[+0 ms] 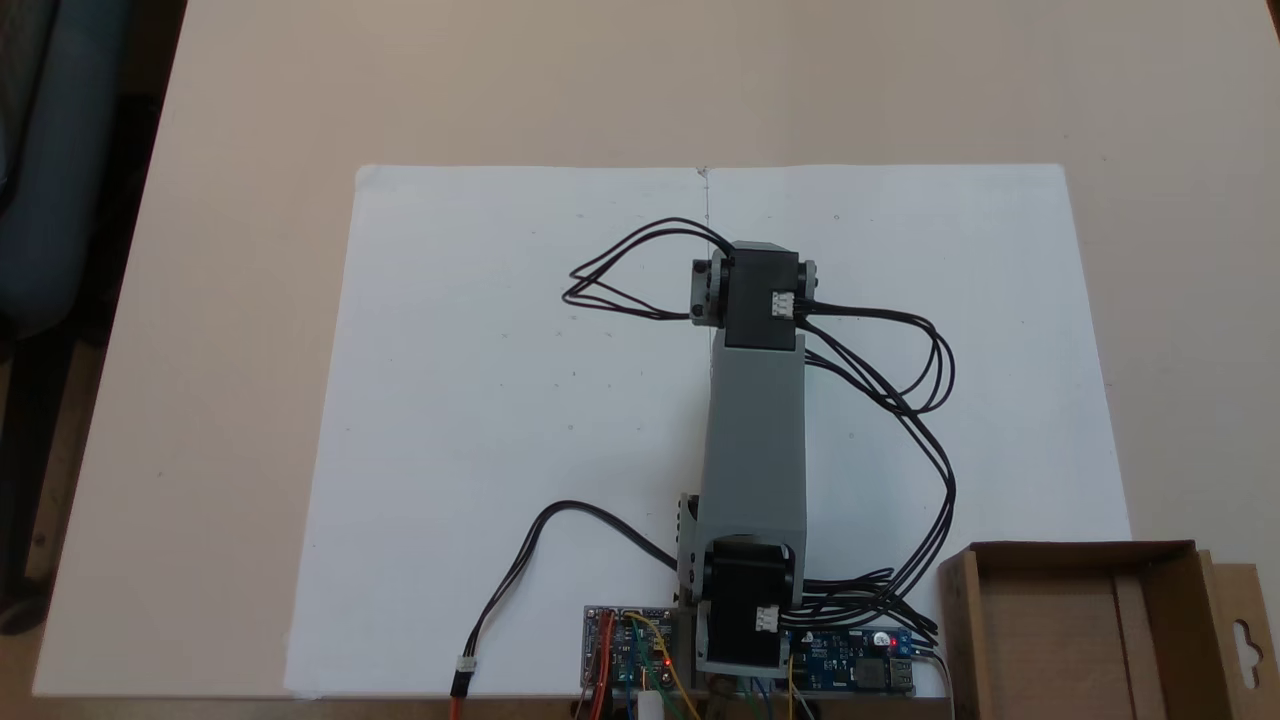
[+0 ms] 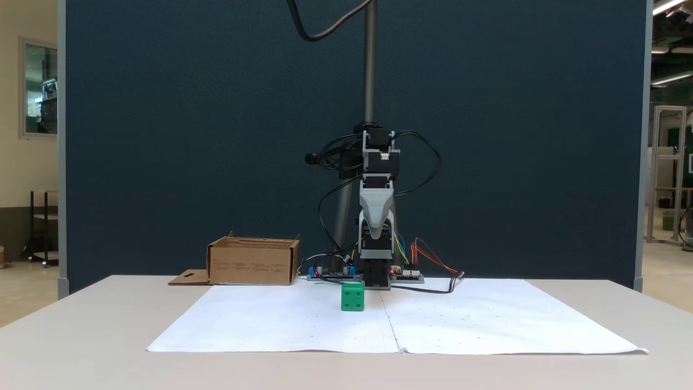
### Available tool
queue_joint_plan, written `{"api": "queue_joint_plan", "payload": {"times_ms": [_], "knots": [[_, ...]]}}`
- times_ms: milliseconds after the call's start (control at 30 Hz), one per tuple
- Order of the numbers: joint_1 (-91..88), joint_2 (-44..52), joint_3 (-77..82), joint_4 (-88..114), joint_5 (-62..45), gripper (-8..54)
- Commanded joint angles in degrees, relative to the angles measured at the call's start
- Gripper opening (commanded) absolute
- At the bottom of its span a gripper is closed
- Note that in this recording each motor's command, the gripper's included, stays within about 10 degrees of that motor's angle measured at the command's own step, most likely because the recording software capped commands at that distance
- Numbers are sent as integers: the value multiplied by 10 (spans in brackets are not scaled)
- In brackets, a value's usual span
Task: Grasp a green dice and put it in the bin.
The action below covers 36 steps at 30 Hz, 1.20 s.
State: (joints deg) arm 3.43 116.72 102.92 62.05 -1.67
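Observation:
The green dice (image 2: 352, 298) sits on the white paper just left of the centre seam, a short way in front of the arm's base. The arm is stretched out from its base, and the grey gripper (image 2: 374, 237) points down, above and behind the dice and well apart from it. Its fingers are partly open with nothing between them. The bin (image 2: 253, 266) is a brown cardboard box standing at the left in this fixed view. In the top-down fixed view the bin (image 1: 958, 620) is at the bottom right, open and empty, with its hang-hole flap (image 1: 1243, 630) lying outward.
White paper sheets (image 1: 480, 420) cover the middle of the beige table (image 1: 240, 200). Circuit boards (image 1: 850, 670) and looping black cables (image 1: 930, 400) lie around the arm's base. A dark partition (image 2: 162, 135) and a metal pole (image 2: 370, 65) stand behind the table.

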Motion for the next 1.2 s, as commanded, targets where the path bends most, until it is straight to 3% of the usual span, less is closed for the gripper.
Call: {"api": "queue_joint_plan", "payload": {"times_ms": [0, 533, 1167], "knots": [[25, 4, -38, 51, -54, 452], [134, 30, -38, 139, -201, 471], [185, 17, 23, 131, -196, 473]]}}
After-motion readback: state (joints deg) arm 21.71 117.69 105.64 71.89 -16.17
